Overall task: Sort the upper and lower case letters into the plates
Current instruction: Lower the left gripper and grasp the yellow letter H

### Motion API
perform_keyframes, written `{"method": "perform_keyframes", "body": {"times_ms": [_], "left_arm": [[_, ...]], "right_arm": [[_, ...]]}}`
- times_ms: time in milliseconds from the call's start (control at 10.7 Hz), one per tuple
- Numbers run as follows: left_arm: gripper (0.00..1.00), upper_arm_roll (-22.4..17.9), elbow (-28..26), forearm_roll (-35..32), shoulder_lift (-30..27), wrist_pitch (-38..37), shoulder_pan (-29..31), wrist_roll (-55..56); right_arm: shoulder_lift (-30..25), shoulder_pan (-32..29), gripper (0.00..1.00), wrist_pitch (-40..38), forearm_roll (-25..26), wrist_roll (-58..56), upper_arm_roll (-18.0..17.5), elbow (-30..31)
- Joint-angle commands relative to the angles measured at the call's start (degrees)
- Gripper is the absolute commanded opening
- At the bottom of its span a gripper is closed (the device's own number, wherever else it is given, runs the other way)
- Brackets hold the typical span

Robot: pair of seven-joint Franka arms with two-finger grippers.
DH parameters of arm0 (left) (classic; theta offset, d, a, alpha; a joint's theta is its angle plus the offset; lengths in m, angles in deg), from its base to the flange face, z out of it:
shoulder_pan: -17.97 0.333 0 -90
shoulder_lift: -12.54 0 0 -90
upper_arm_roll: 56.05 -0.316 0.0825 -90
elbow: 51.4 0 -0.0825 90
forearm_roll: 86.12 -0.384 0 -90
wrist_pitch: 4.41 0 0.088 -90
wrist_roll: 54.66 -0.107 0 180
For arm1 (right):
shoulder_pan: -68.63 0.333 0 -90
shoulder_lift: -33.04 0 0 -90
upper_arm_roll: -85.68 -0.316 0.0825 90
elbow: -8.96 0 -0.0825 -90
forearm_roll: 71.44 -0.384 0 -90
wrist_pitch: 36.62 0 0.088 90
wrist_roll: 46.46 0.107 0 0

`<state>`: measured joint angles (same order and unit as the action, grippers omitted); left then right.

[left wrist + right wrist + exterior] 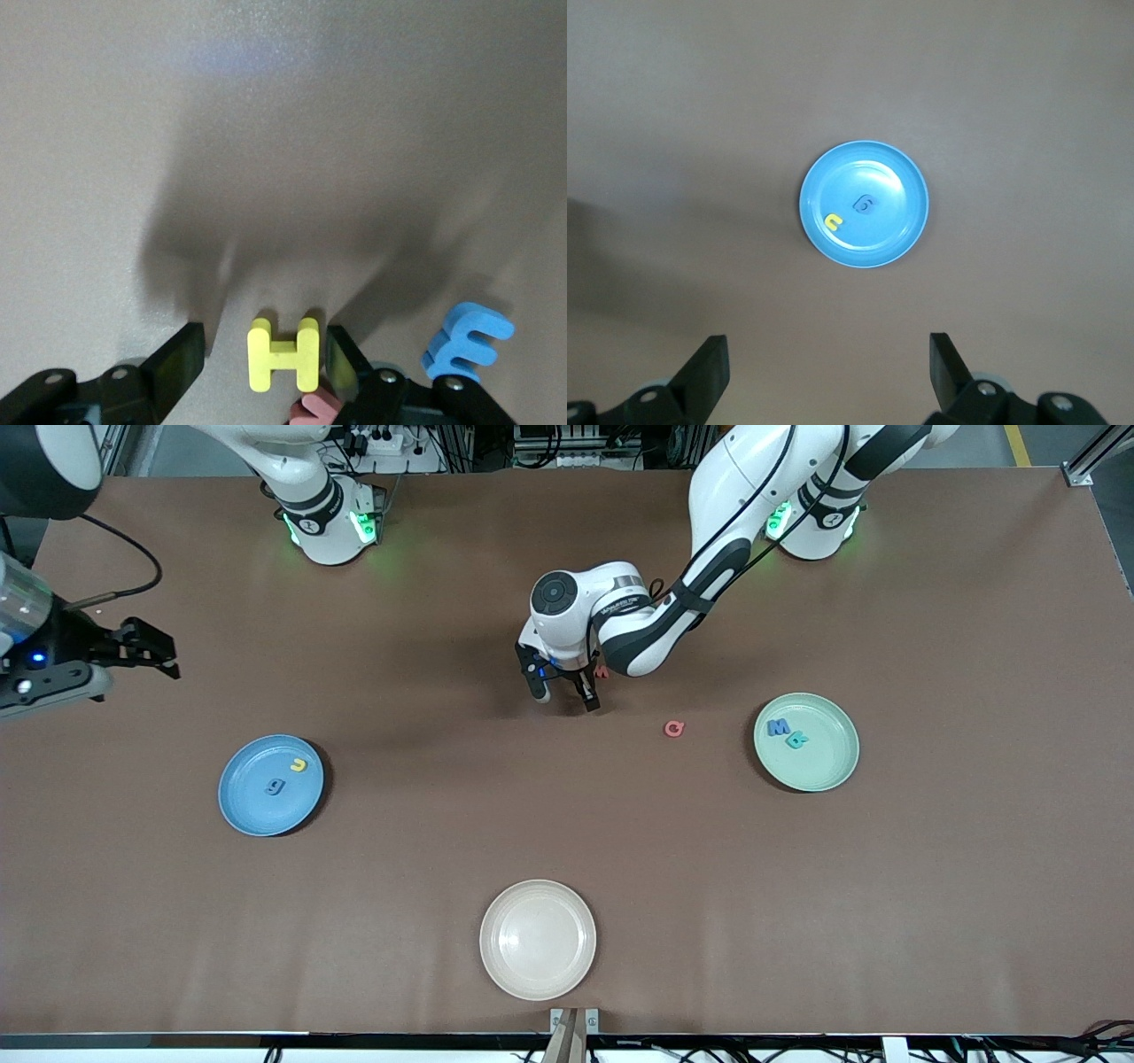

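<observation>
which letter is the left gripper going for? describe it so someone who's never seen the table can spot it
Start at the left gripper, low over the brown table at mid-table, nearer the robot bases than any plate. Between its open fingers lies the yellow H, flat on the table and not yet pinched. A blue lowercase m and a red letter lie beside it; the H is the only yellow piece there.

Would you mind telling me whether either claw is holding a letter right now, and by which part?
Nothing is held yet: the left claw straddles the yellow H, fingers short of its sides; the right claw is open.
</observation>
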<state>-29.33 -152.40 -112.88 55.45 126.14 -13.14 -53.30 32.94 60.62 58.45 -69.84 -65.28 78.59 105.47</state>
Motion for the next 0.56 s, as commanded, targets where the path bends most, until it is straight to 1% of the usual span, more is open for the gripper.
{"method": "perform_keyframes", "body": {"times_ms": [0,94,187,468], "left_arm": [[0.28,-0.26,-0.34,0.83,0.51,0.14,-0.35,0.92],[0.22,-0.35,-0.34,0.84,0.51,0.14,-0.26,0.92],[0.19,-0.26,-0.34,0.84,0.51,0.14,-0.26,1.01],[0.18,-0.26,-0.17,0.75,0.16,-0.03,0.18,1.72]], "right_arm": [[-0.51,-0.51,1.00,0.02,0.07,3.41,-0.29,-0.79],[-0.42,-0.42,1.00,-0.15,0.07,7.44,-0.38,-1.58],[-0.51,-0.33,1.00,-0.50,0.16,9.74,-0.64,-1.85],[-0.60,-0.33,1.00,-0.68,0.07,9.94,-0.73,-2.03]]}}
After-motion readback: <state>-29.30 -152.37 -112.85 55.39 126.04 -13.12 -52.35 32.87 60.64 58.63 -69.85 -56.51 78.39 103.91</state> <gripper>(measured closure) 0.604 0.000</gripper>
